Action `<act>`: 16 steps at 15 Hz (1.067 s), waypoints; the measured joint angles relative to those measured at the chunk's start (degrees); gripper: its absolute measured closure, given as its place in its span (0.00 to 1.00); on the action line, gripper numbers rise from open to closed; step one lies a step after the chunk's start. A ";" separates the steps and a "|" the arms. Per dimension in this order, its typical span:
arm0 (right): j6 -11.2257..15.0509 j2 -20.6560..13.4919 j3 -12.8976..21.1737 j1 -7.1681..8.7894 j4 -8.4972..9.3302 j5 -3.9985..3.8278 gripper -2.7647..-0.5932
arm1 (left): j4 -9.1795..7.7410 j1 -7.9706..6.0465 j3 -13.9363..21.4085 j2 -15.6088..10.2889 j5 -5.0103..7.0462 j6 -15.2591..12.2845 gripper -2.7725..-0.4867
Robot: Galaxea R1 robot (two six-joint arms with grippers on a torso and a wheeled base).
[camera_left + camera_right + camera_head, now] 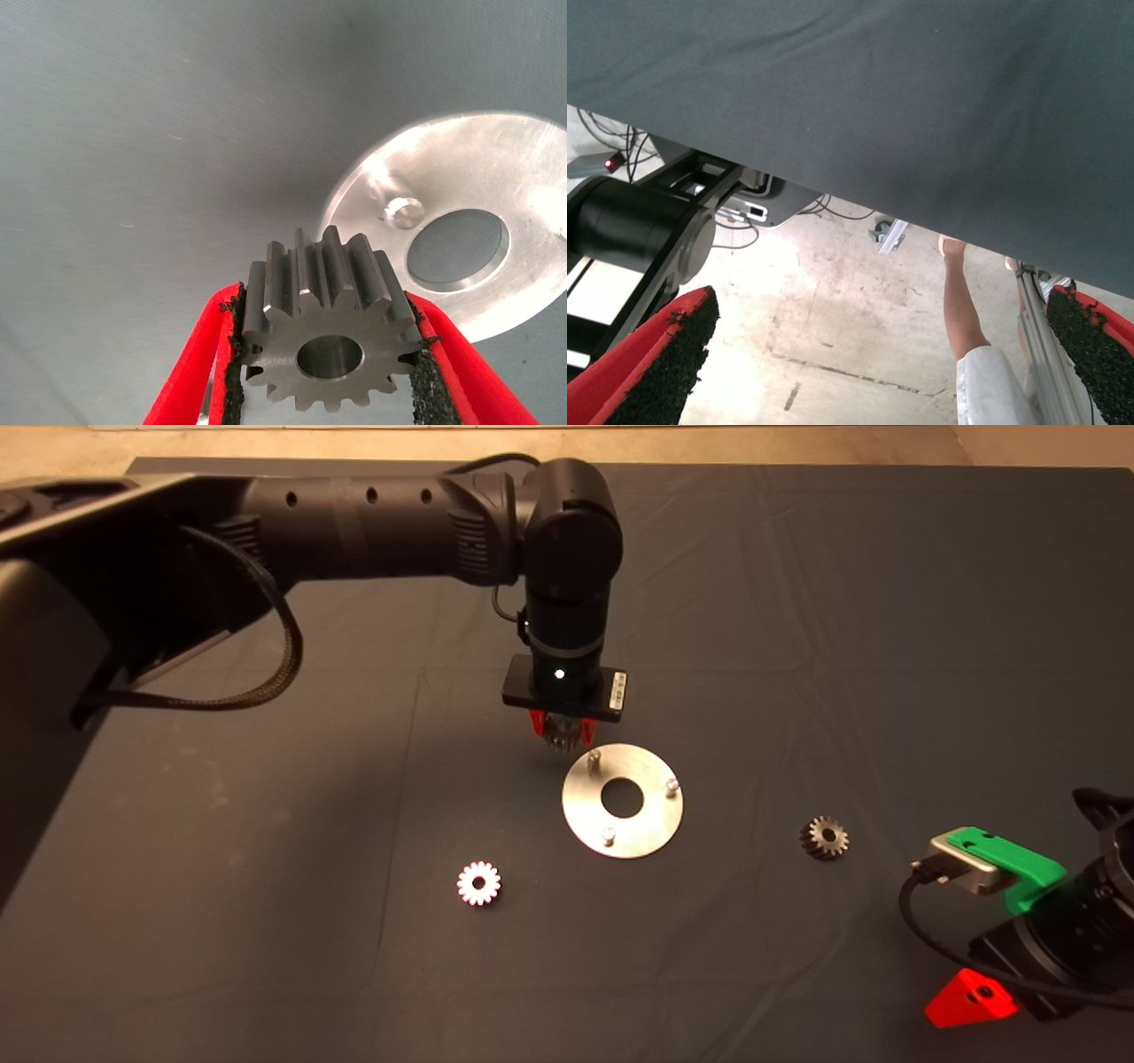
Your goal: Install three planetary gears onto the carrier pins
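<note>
Near the middle of the tabletop, on the dark mat [797, 602], lay the flat round shiny metal disc [651, 824] with its large centre hole and three short silvery carrier pins: one toward the far edge [594, 758], one toward the right edge [672, 786] and one toward the near edge [608, 835]. All three pins stood bare.

At the end of the black left arm, the left end effector [559, 728] hung just beyond the disc's far-left rim, pointing downward, its red fingers [456, 350] clenched on a dark grey steel spur gear [326, 335]. The black pads pressed the gear's teeth from both sides, and its round centre hole faced the wrist camera. Seen from that wrist, the gear was held above the mat beside the far pin [406, 212], not yet over it.

Two more gears rested flat on the mat, well apart from each other: a bright silvery spur gear [479, 883] nearer the front edge, left of the disc, and a dark grey spur gear [825, 838] right of the disc.

Over the front right corner, the right end effector [970, 1001] waited, released, its fingers [660, 359] spread wide with nothing between them. Its wrist view looked past the mat's edge to the floor, where a person's leg [961, 305] showed.
</note>
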 joint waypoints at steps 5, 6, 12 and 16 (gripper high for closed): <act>0.01 -0.01 0.00 0.00 0.17 0.02 0.01 | 0.07 1.66 -2.64 0.52 -0.13 0.46 0.77; 0.01 -0.02 0.00 0.00 0.24 0.01 0.01 | 0.18 1.88 -3.06 0.52 -0.13 0.55 0.77; 0.00 -0.02 0.00 0.00 0.28 0.02 0.01 | 0.20 2.21 -3.21 0.59 -2.52 0.91 0.77; 0.02 -0.02 0.00 0.00 0.28 0.00 0.01 | 0.20 2.21 -3.21 0.57 -2.81 0.91 0.77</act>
